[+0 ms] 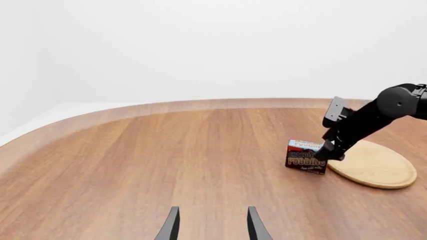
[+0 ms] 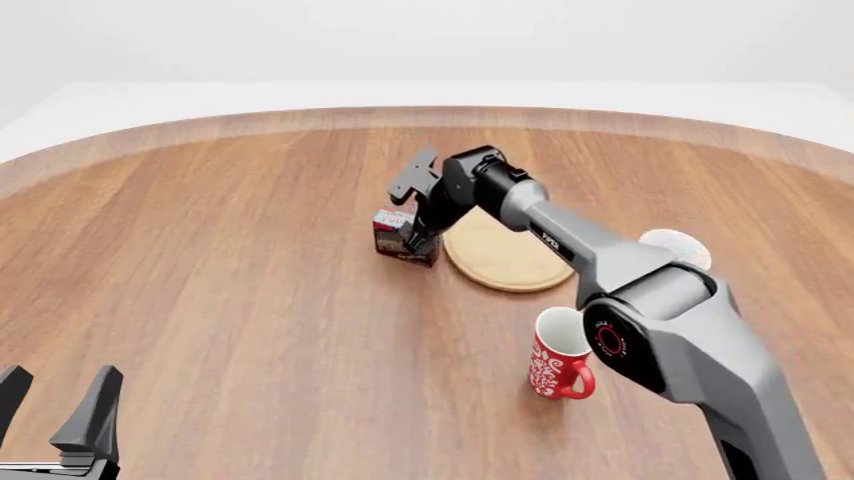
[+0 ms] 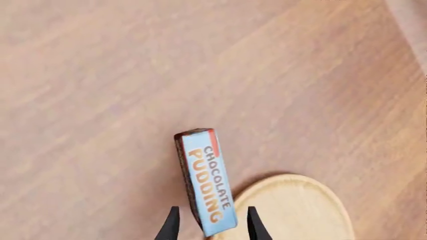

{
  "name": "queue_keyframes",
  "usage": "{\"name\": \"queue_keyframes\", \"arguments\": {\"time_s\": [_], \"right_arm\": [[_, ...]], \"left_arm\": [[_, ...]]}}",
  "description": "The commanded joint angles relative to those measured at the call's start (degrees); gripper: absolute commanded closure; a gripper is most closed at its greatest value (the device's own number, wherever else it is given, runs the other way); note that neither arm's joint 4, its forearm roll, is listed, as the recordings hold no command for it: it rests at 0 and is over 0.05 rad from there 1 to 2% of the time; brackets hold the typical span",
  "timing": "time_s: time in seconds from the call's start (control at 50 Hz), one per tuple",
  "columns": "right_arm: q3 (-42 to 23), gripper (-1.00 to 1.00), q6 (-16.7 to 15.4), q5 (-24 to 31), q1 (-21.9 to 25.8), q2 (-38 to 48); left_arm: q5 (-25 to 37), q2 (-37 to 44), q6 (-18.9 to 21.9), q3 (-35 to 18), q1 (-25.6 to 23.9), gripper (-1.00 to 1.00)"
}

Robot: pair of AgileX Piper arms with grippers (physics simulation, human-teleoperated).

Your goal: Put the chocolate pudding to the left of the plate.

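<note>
The chocolate pudding is a small brown carton with a light blue top, standing on the wood table just left of the plate. My right gripper reaches down over it, open, with the carton's top end between its fingers and a small gap on each side in the right wrist view. There the chocolate pudding shows its blue lettered top beside the plate. In the left wrist view the chocolate pudding sits against the plate's left rim. My left gripper hangs open and empty at the near left.
A red patterned mug stands near the right arm's elbow, in front of the plate. A white mug shows partly behind that arm at the right. The table's curved far edge runs across the back.
</note>
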Motion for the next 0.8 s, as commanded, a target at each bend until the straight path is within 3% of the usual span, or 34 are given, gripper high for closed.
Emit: {"name": "queue_keyframes", "arguments": {"time_s": [0.02, 0.44, 0.68, 0.8], "right_arm": [[-1.23, -1.00, 0.37, 0.35, -0.32, 0.29], [4.73, -1.00, 1.12, -1.82, -0.44, -6.34], [22.48, -1.00, 3.22, -9.84, -0.01, -20.78], [32.08, -1.00, 7.13, -16.71, 2.39, -27.64]], "left_arm": [[0.00, 0.00, 0.00, 0.00, 0.00, -1.00], [0.00, 0.00, 0.00, 0.00, 0.00, -1.00], [0.00, 0.00, 0.00, 0.00, 0.00, -1.00], [0.00, 0.00, 0.00, 0.00, 0.00, -1.00]]}}
